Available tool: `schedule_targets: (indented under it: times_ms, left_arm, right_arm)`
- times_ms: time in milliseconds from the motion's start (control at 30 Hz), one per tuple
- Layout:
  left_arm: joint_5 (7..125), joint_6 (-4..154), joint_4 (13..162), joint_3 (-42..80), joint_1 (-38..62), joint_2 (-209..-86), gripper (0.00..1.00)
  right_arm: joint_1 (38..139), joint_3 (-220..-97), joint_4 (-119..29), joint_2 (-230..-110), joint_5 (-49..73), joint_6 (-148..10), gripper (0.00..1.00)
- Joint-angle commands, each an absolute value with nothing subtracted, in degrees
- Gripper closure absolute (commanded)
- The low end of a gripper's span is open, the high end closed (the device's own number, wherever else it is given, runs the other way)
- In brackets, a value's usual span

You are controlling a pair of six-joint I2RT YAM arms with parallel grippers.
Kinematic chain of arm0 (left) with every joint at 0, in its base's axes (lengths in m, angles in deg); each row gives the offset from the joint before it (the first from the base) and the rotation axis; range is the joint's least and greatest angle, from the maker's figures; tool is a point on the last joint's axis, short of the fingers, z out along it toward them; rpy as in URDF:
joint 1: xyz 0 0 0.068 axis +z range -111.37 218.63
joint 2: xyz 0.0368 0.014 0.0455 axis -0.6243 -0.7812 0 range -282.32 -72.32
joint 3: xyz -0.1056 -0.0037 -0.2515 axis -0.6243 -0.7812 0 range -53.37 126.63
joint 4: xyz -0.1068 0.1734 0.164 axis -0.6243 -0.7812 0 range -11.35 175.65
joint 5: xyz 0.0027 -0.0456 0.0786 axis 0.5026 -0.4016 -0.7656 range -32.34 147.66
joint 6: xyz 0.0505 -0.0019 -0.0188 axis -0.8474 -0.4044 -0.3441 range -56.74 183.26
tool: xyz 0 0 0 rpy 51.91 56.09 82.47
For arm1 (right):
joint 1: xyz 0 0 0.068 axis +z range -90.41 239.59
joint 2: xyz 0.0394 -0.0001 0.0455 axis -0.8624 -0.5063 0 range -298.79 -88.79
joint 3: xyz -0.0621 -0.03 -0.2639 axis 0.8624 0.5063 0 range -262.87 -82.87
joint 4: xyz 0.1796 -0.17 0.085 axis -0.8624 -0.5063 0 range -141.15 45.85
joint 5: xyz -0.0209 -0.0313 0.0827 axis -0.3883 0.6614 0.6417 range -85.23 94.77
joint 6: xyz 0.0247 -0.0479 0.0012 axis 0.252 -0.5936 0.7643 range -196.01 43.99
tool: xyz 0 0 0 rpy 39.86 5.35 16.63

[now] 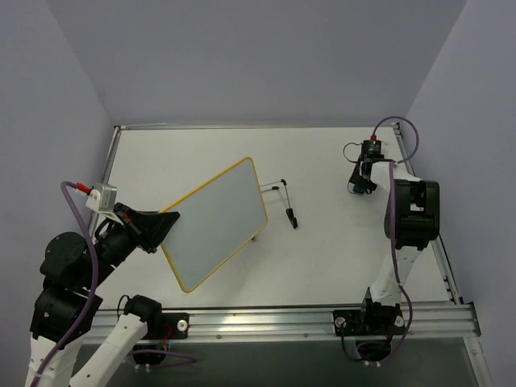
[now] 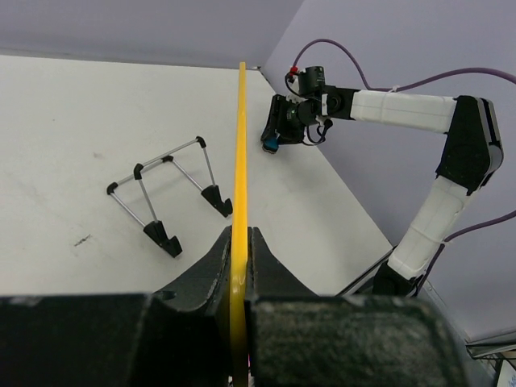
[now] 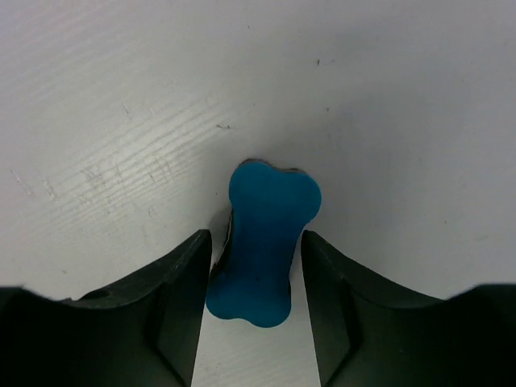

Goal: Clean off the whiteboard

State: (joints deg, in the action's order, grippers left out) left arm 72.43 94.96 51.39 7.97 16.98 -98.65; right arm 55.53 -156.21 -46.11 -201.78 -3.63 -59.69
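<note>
Blue eraser [image 3: 262, 250] sits on the counter [image 1: 322, 258] between the right pincer's [image 1: 360, 185] jaws, hugged close; gripped or not, can't tell. Whiteboard [image 1: 216, 222] hangs well to its left, tilted, long axis slanting far-right, edge clamped in the left pincer [image 2: 239, 242].

The whiteboard [image 1: 216, 222] tilts over the left of the counter [image 1: 322, 242]. A wire stand [image 1: 282, 201] lies just right of it. The eraser [image 3: 262, 250] sits far right.

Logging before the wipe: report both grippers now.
Left gripper: shut on the whiteboard, clamped at its edge.
Right gripper: jaws straddle the blue eraser; grip cannot be told.
</note>
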Motion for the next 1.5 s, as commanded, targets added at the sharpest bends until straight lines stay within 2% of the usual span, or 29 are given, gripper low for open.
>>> schedule_targets:
  times_ms: [0, 33, 100, 133, 167, 200, 233, 433, 500, 533, 567, 633, 933, 1133, 1300, 1467]
  left_arm:
    - [74.6, 95.4, 58.7, 6.9, 16.9, -98.9, 0.98]
    - [75.1, 95.8, 59.4, 6.3, 16.9, -99.0, 0.98]
    - [76.2, 96.6, 61.8, 5.1, 16.9, -99.7, 0.98]
    - [76.1, 97.1, 62.6, 3.9, 17.0, -99.7, 0.98]
    - [76.3, 97.4, 63.7, 3.4, 17.0, -100.0, 0.98]
    - [76.6, 98.1, 65.9, 2.8, 16.9, -100.1, 0.98]
    - [76.7, 98.6, 67.1, 1.6, 17.0, -100.3, 0.98]
    - [78.1, 103.0, 82.1, -4.5, 16.9, -102.6, 0.98]
    - [78.3, 105.9, 92.2, -8.9, 17.0, -104.3, 0.98]
    - [78.5, 106.9, 95.4, -10.4, 17.0, -105.2, 0.98]
    - [78.7, 108.8, 104.5, -13.6, 16.8, -108.2, 0.98]
    - [78.7, 109.5, 110.2, -15.1, 16.8, -110.9, 0.98]
    - [83.1, 104.4, 132.8, -12.8, 16.7, -129.8, 0.98]
    - [92.2, 104.6, 145.1, -10.0, 19.2, -140.9, 0.98]
    - [101.0, 106.9, 152.3, -8.1, 22.1, -148.1, 0.98]
    - [103.2, 105.7, 153.5, -8.0, 23.9, -150.7, 0.98]
  right_arm:
    - [55.7, -156.0, -51.1, -201.5, -2.9, -61.5, 0.53]
    - [55.7, -155.4, -50.8, -200.5, -3.2, -61.2, 0.41]
    - [55.7, -154.3, -50.9, -196.8, -3.8, -61.0, 0.38]
    - [55.7, -153.7, -51.1, -195.6, -4.2, -60.5, 0.27]
    - [55.8, -153.4, -51.3, -194.1, -4.5, -60.4, 0.24]
    - [56.0, -152.9, -51.4, -191.0, -5.3, -60.1, 0.05]
    - [56.5, -151.7, -51.4, -189.3, -5.6, -59.5, 0.00]
    - [62.3, -143.4, -47.1, -171.8, -1.8, -57.6, 0.00]
    - [64.2, -138.3, -43.5, -164.2, 2.7, -57.6, 0.00]
    - [64.9, -136.7, -42.1, -161.9, 8.3, -57.2, 0.00]
    - [66.2, -132.2, -39.4, -155.2, 15.8, -55.9, 0.00]
    - [66.4, -129.9, -38.9, -151.1, 17.4, -54.7, 0.00]
    - [67.0, -129.9, -51.4, -131.4, 17.6, -55.0, 0.00]
    - [67.1, -132.6, -57.6, -123.2, 16.1, -55.1, 0.00]
    - [67.4, -134.5, -59.5, -123.2, 15.5, -55.2, 0.00]
    - [67.4, -134.2, -58.8, -123.5, 16.4, -55.0, 0.00]
